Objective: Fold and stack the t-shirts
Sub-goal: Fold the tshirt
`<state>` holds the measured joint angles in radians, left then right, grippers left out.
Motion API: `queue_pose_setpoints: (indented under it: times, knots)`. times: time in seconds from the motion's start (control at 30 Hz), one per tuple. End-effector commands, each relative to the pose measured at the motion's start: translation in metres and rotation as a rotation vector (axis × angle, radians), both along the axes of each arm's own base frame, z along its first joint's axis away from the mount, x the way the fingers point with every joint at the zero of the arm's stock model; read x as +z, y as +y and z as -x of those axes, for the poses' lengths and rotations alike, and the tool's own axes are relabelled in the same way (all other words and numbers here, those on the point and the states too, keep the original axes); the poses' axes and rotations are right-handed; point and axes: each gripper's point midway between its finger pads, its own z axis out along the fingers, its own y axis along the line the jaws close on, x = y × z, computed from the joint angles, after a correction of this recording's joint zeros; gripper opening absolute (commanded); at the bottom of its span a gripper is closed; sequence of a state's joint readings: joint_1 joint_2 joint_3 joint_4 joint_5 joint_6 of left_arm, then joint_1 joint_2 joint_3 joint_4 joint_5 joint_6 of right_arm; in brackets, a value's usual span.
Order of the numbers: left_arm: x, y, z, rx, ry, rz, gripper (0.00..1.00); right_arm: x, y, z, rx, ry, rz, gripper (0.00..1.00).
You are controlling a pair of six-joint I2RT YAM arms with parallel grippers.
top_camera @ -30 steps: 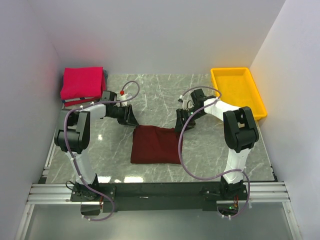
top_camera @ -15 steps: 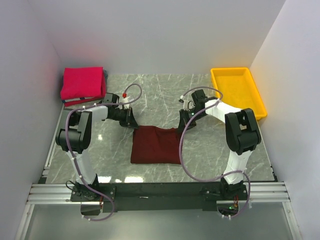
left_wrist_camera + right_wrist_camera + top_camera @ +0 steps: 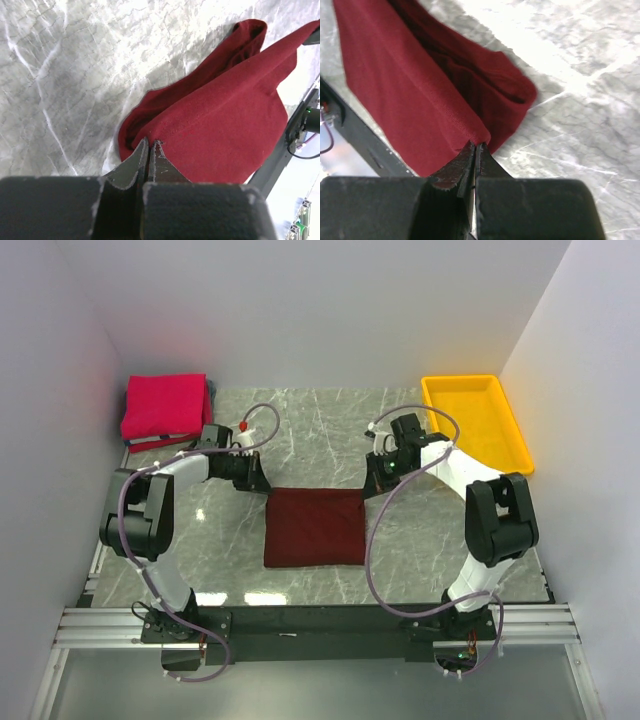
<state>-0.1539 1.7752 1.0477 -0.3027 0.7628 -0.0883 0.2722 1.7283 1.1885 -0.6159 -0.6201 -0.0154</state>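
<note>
Two t-shirts are counted, is that right?

No, more than two. A dark maroon soft cloth t-shirt [image 3: 313,528] is laid folded as a near-square slab at the middle of the grey marbled tabletop [image 3: 320,425]. A bright pinkish-red cloth t-shirt [image 3: 165,405] is folded into a rectangle on top of others at the far left corner.

How is the maroon cloth described up close?

A fine, matte knit is seen, with a stitched hem along the edge. In both wrist views the top layer is lifted off the polished stone at the gripped corner, and a soft open fold with a rounded lip is formed beneath it.

And the grippers?

Two are counted. The left gripper [image 3: 262,485] is pressed together on the far left corner of the dark maroon soft cloth t-shirt, with the hem pinched between its dark, pointed fingertips [image 3: 137,157]. The right gripper [image 3: 372,487] is clamped on the far right corner in the same way, with the cloth edge caught at its fingertips [image 3: 460,165].

Is any container noted?

One — a yellow rectangular plastic tray [image 3: 433,405] with raised walls and a glossy surface, set at the far right corner. The shirts are kept outside it, well apart from it.
</note>
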Motion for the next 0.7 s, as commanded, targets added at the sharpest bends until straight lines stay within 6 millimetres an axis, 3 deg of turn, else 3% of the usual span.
queue_pose_setpoints:
  times: [0.0,0.23,0.43,0.5,0.53,0.57,0.67]
  knots:
    - [0.004,0.008,-0.012,0.017,-0.06,-0.038,0.01,-0.016,-0.008,-0.016,-0.04,-0.013,0.039,0.0]
    - [0.0,0.019,-0.026,0.068,-0.099,-0.095,0.01,-0.032,-0.004,-0.044,-0.087,-0.037,0.041,0.0]
    - [-0.011,0.022,-0.032,0.094,-0.086,-0.113,0.01,-0.033,0.002,-0.052,-0.103,-0.04,0.017,0.01]
    - [-0.009,0.02,-0.034,0.097,-0.077,-0.099,0.09,-0.025,0.006,-0.055,-0.098,-0.04,-0.003,0.12]
    - [-0.006,0.018,-0.034,0.093,-0.076,-0.087,0.2,-0.021,0.006,-0.054,-0.096,-0.037,-0.009,0.24]
    - [-0.003,0.018,-0.033,0.095,-0.075,-0.078,0.25,-0.011,0.007,-0.054,-0.096,-0.053,-0.02,0.3]
    - [0.014,0.016,-0.028,0.099,-0.091,-0.052,0.36,0.003,0.011,-0.046,-0.094,-0.029,-0.053,0.41]
